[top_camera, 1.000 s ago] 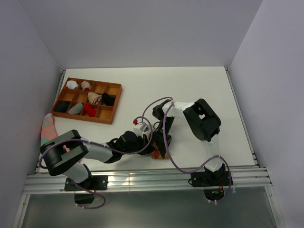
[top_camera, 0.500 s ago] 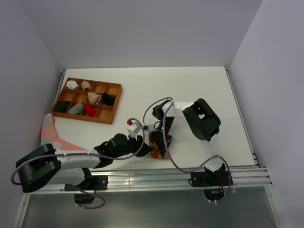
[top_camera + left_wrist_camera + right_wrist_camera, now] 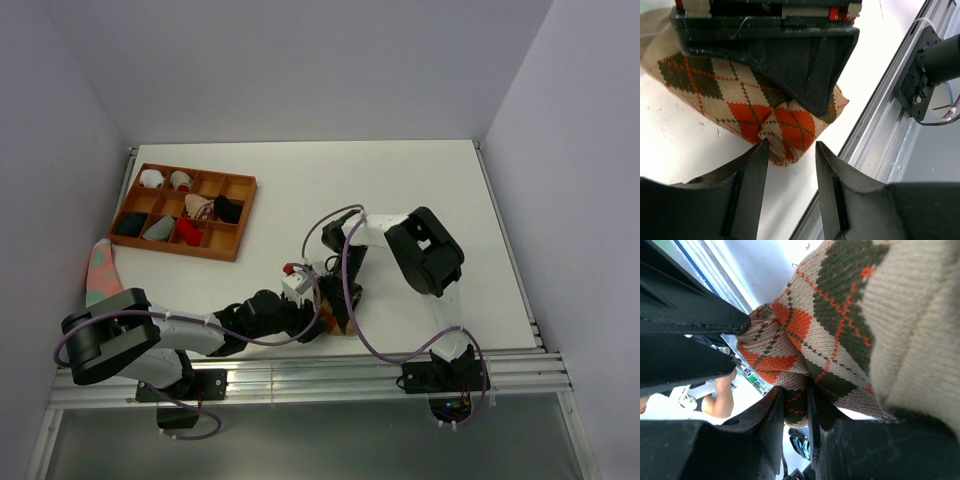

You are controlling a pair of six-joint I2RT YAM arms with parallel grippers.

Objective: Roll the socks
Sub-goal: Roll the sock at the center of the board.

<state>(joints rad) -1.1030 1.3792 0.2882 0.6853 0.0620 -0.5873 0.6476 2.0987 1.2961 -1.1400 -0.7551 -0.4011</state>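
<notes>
A tan argyle sock with orange and dark green diamonds lies bunched on the white tabletop, close to its near edge and between the two arms. The right arm's fingers are clamped on a fold of the knit. The left arm's fingers stand apart, low over the tabletop, with the sock's folded end just between their tips. A wooden tray of compartments sits well apart at the far left. A pink sock lies at the left edge.
</notes>
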